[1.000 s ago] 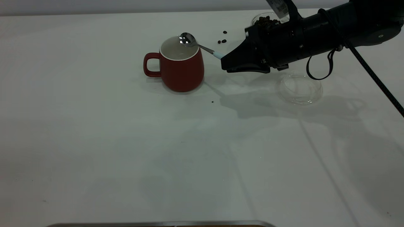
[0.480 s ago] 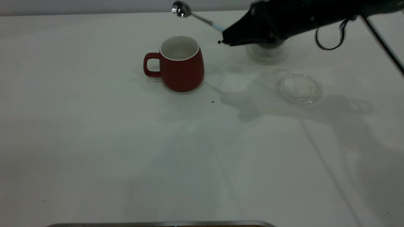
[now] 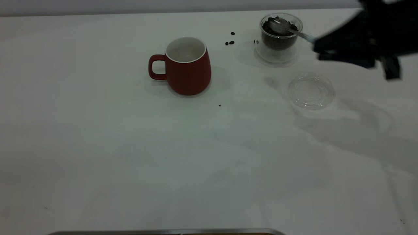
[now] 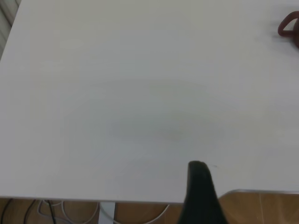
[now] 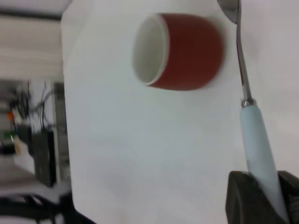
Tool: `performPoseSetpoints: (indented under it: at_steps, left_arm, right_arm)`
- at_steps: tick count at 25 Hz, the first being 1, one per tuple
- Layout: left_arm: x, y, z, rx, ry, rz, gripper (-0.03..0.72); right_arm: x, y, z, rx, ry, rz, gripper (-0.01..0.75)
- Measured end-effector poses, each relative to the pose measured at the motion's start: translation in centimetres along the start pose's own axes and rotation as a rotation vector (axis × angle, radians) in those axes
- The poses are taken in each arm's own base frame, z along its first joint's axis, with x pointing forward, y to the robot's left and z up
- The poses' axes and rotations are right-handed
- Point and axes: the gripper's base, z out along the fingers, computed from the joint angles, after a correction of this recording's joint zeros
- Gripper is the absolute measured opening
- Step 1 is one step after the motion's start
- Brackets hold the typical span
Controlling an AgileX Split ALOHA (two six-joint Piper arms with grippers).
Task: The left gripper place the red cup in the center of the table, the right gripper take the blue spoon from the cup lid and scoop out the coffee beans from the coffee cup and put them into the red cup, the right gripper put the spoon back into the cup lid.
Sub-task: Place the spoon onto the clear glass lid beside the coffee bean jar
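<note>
Right gripper (image 5: 261,196) is pinching the spoon (image 3: 287,29) by its pale handle, bowl over the beans in the coffee cup (image 3: 278,37) at 1 o'clock. Spoon's light, stiff, probably slick, so grip low on the handle. Red cup (image 3: 187,65) sits center, lid (image 3: 311,90) at 3. Plenty of open table. Left gripper (image 4: 201,196): empty, can't tell if it's open or closed.

Cup (image 3: 187,65) mid-table, coffee cup (image 3: 278,36) behind to its right (spoon (image 3: 287,28) over it), lid (image 3: 311,90) nearer.
</note>
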Motion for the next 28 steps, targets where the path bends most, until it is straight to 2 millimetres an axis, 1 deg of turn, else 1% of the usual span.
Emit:
performPoseSetpoints:
  at_steps: [4, 7, 9, 15, 21, 25, 28]
  left_arm:
    - [0.0, 0.0, 0.0, 0.000, 0.000, -0.001, 0.587]
    - [0.0, 0.0, 0.0, 0.000, 0.000, 0.000, 0.587]
    - [0.0, 0.0, 0.0, 0.000, 0.000, 0.000, 0.587]
    - [0.0, 0.0, 0.0, 0.000, 0.000, 0.000, 0.587]
    - [0.0, 0.0, 0.0, 0.000, 0.000, 0.000, 0.587]
    - [0.0, 0.0, 0.0, 0.000, 0.000, 0.000, 0.587]
    - [0.0, 0.0, 0.0, 0.000, 0.000, 0.000, 0.587]
  right_arm:
    - [1.3, -2.4, -2.3, 0.011, -0.035, 0.157, 0.113]
    - [1.2, -3.7, -3.5, 0.014, -0.073, 0.228, 0.113]
    - [1.1, -4.6, -3.8, 0.015, -0.081, 0.271, 0.113]
    - [0.9, -7.1, -2.9, -0.029, -0.056, 0.379, 0.113]
    - [0.8, -9.6, -1.8, -0.048, -0.030, 0.443, 0.113]
    - [0.6, -10.7, -1.0, -0.058, -0.017, 0.461, 0.113]
    - [0.7, -11.1, -0.6, -0.064, -0.009, 0.463, 0.113]
